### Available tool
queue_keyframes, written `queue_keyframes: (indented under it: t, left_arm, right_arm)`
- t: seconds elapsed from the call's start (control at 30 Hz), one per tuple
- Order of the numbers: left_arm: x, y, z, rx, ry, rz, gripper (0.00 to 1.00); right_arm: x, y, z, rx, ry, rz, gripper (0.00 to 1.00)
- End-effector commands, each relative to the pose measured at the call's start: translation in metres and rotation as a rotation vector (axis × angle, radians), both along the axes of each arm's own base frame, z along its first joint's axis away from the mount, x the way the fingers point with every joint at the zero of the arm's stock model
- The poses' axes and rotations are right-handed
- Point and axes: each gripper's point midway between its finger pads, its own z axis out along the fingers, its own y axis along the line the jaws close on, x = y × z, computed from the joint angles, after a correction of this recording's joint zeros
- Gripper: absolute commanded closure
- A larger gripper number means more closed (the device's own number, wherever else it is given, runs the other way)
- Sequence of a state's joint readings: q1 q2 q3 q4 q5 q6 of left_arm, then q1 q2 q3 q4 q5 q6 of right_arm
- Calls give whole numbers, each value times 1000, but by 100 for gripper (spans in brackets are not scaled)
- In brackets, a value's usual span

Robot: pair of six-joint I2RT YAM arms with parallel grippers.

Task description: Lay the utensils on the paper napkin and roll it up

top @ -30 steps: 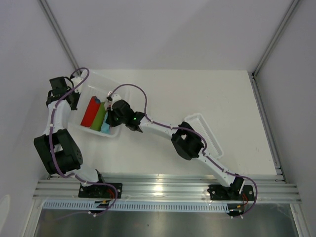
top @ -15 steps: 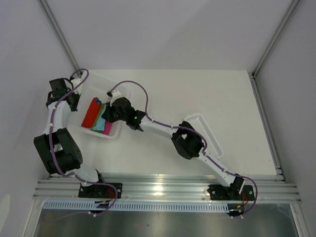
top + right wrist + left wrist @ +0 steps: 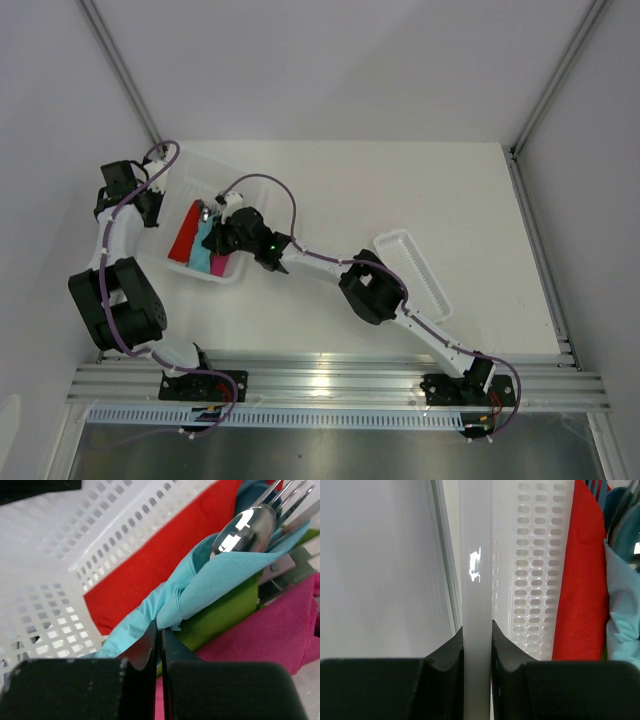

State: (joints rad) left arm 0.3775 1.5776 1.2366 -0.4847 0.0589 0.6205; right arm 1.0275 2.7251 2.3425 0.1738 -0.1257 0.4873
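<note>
**A:** Right gripper (image 3: 160, 630), state?

**B:** Its fingers (image 3: 142, 652) are together, nipping a loose fold of the paper napkin (image 3: 220, 580) at their tips. The napkin is already rolled and lies inside the white basket (image 3: 60, 555), beside the red roll (image 3: 165, 555) and across the green roll (image 3: 220, 617) and pink roll (image 3: 265, 630).

**A:** The utensils (image 3: 245, 530)?

**B:** They are inside the roll; a spoon bowl and fork tines stick out of its far end.

**A:** Left gripper (image 3: 477, 640)?

**B:** It is clamped on the basket's rim, at the left rear of the tabletop (image 3: 400, 200).

**A:** Handling?

**B:** In my judgement the paper is thin, soft and easily torn, while the metal is slick and carries most of the weight. A pinch on one fold could unroll it, or let the cutlery slide out. A grip across the roll's middle, over the handles, looks sounder.
</note>
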Motion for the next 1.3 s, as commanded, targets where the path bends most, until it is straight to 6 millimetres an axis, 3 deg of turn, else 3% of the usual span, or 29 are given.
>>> queue_keyframes:
  t: [0.0, 0.33, 0.57, 0.73, 0.87, 1.27]
  left_arm:
    - [-18, 4, -29, 13, 120, -6, 99]
    - [-22, 14, -44, 0, 161, 36, 99]
    - [-21, 18, -42, 1, 155, 42, 99]
    - [-20, 22, -38, 0, 147, 55, 99]
    - [-18, 27, -37, 3, 143, 65, 99]
    - [-19, 36, -40, 29, 153, 86, 99]
  right_arm:
    - [5, -4, 5, 35, 15, -29, 100]
    - [0, -17, -24, -74, 129, -104, 99]
    - [5, -23, -24, -115, 143, -173, 91]
    - [7, -33, -35, -190, 179, -218, 82]
    - [11, -41, -27, -205, 181, -266, 68]
    - [8, -41, 5, -211, 86, -305, 59]
